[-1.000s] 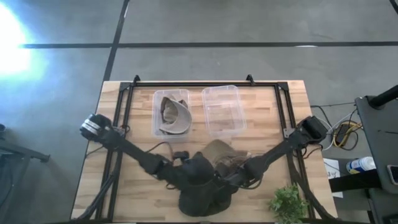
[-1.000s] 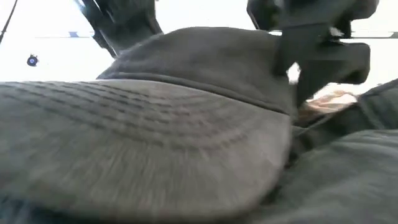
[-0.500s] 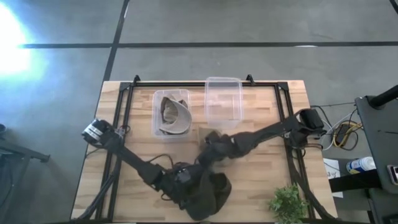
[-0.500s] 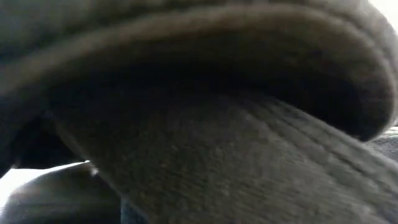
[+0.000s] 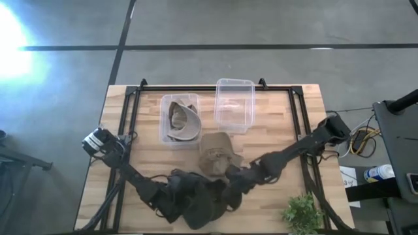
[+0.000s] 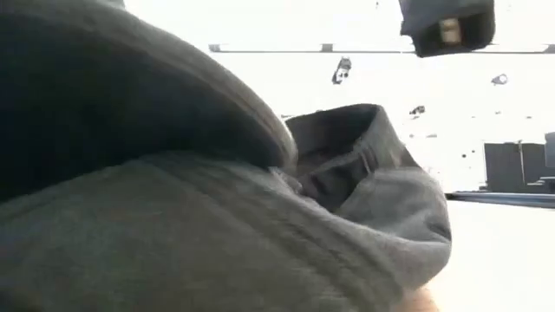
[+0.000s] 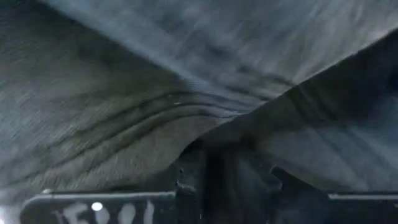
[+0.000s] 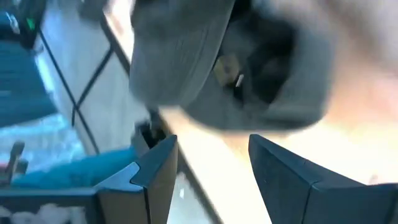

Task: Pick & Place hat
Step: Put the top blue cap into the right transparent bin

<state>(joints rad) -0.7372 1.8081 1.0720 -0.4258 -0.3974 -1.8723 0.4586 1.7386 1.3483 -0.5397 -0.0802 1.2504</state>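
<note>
A dark grey hat (image 5: 210, 203) lies crumpled at the table's near edge, right against the low camera (image 6: 173, 225). A tan hat (image 5: 215, 155) rests on the wood just beyond it. My left gripper (image 5: 179, 199) is buried in the dark hat's left side, shut on its cloth (image 7: 155, 74). My right gripper (image 5: 236, 184) hovers open at the dark hat's right side, facing its hollow inside (image 8: 249, 68) without touching it. Another khaki hat (image 5: 181, 122) lies in the left clear bin (image 5: 164, 134). My left gripper (image 7: 214, 180) has the dark grey hat's cloth (image 7: 199, 140) between its fingers, with wrinkles running in toward them. It comes in low from the table's left. The cloth covers the fingertips, so I cannot tell edge from fold. The hat lies on the table.
A second, clear bin (image 5: 235, 106) stands askew at the far middle of the table. A green plant (image 5: 304, 212) sits at the near right corner. A black frame (image 5: 130, 104) borders the table. Bare wood (image 5: 281, 124) lies toward the right.
My right gripper swung toward the far left with the tan hat, left it on the table beside the bins, then drew back toward the near edge. The clear right bin was nudged toward the far edge. My left gripper slid toward the near left with the dark hat's cloth.
</note>
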